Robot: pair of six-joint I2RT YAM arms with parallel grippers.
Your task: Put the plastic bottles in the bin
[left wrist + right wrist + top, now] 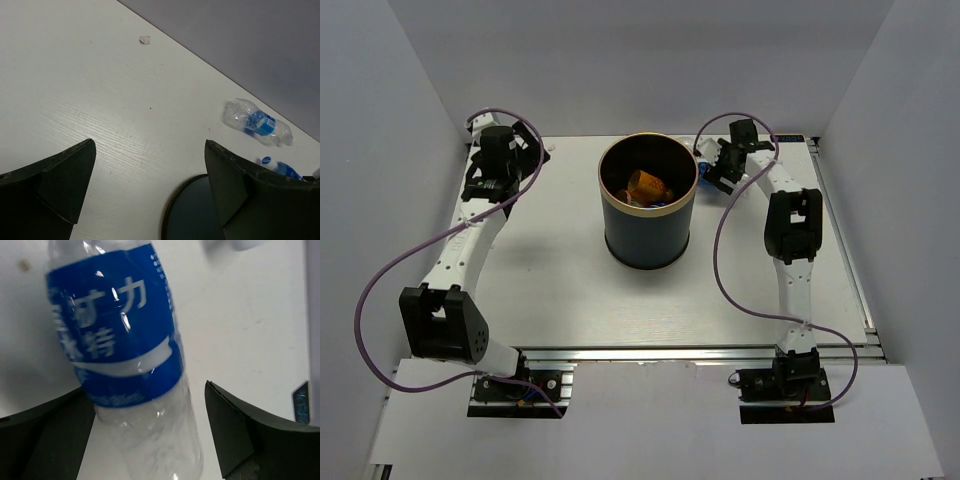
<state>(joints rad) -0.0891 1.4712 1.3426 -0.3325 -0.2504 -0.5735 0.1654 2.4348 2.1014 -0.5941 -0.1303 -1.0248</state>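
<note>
Top: dark cylindrical bin (647, 232) mid-worktop (560, 290), orange cup (648, 186) inside, right gripper (712, 166) beside it; left wrist: left gripper (150, 150) spread, empty, two crinkled clear bottles (257, 122) lying near; right wrist: jaws spread around glossy blue-labelled bottle (120, 340), so centre on the label and squeeze gently, thin plastic probably buckles.

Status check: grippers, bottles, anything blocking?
Left gripper open, empty. Right gripper open, blue-label bottle between its jaws, not gripped. Orange cup in bin; crushed clear bottle loose on table. No obstruction seen.
</note>
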